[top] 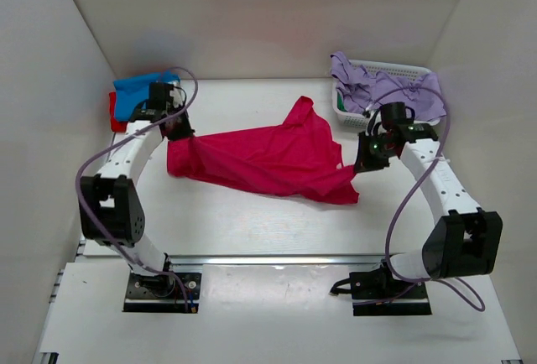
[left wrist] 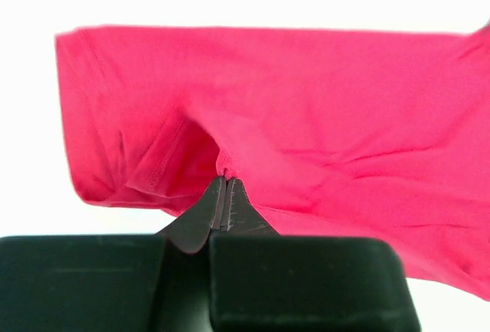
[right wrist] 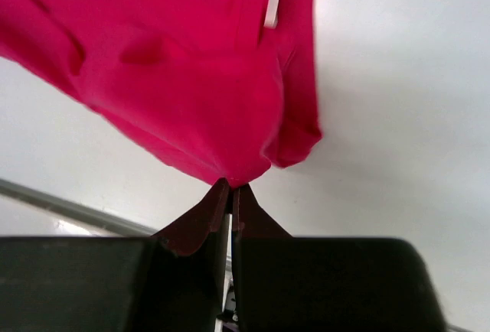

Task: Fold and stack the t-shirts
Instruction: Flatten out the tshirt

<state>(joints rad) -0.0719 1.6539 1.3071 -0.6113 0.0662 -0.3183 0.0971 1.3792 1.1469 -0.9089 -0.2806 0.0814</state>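
Note:
A crimson-pink t-shirt (top: 268, 161) is stretched across the middle of the table between both arms. My left gripper (top: 186, 134) is shut on its left edge; in the left wrist view the jaws (left wrist: 227, 176) pinch the cloth (left wrist: 306, 118) near the bottom hem. My right gripper (top: 361, 163) is shut on its right edge; in the right wrist view the jaws (right wrist: 232, 185) pinch a fold of the shirt (right wrist: 176, 64), with a small white neck label (right wrist: 272, 3) showing. A blue t-shirt (top: 138, 87) lies on a red one (top: 116, 112) at the far left.
A white slatted basket (top: 394, 70) at the far right holds lilac cloth (top: 369, 87) that hangs over its rim. White walls close in the table on three sides. A metal rail (top: 277, 259) runs along the near edge.

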